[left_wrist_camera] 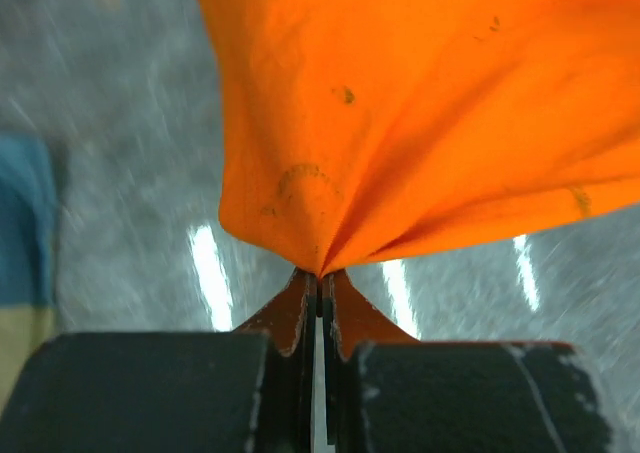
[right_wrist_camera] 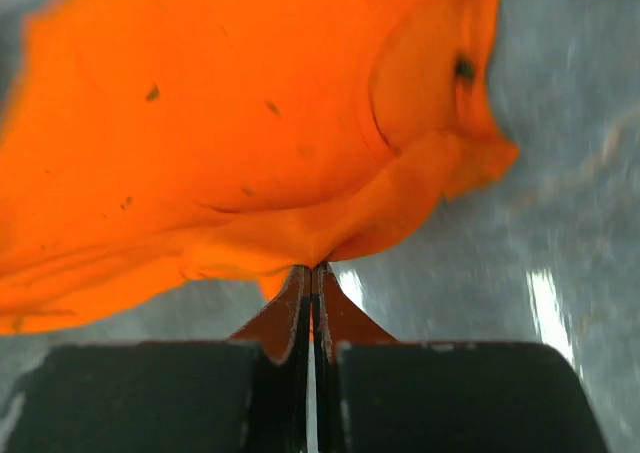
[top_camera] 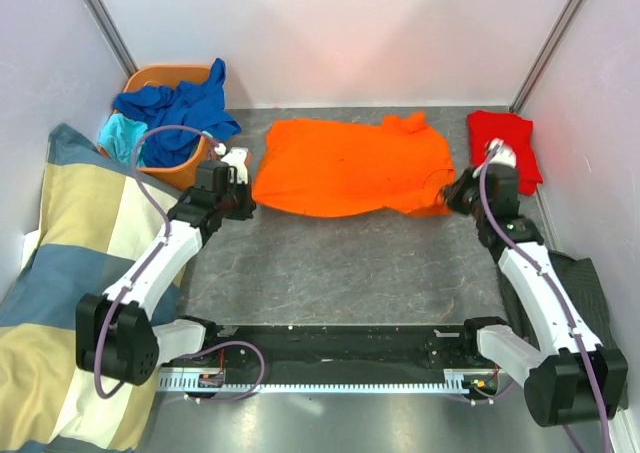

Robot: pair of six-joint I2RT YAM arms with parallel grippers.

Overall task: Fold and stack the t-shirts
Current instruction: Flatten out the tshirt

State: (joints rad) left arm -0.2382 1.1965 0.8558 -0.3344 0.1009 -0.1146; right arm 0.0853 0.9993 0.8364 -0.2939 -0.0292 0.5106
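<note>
Two corners of the orange t-shirt (top_camera: 350, 165) are being held: our left end effector (top_camera: 246, 201) is clenching the near left corner and our right end effector (top_camera: 455, 195) is clenching the near right one, each pair of fingers (left_wrist_camera: 285, 323) pressed together on a pinch of cloth (both wrist views are showing the fabric puckering and fanning out from the tips). The shirt is held up by its near edge and swinging out over the far middle of the tabletop (top_camera: 340, 263), its collar end bunching toward the right. We are gripping the matching near corners, we judge, so that the near edge can be kept level and carried over for a fold without one side dragging. The red t-shirt (top_camera: 505, 138) is lying near the orange one's right end, and the basket (top_camera: 150, 76) holding the blue t-shirts (top_camera: 185, 108) and a turquoise t-shirt (top_camera: 122, 133) is crowding the far left, near our left end effector. The widest open stretch is lying between the near edge and our bases, while the far edge is sitting near the back wall (top_camera: 340, 33), leaving us little margin there.
</note>
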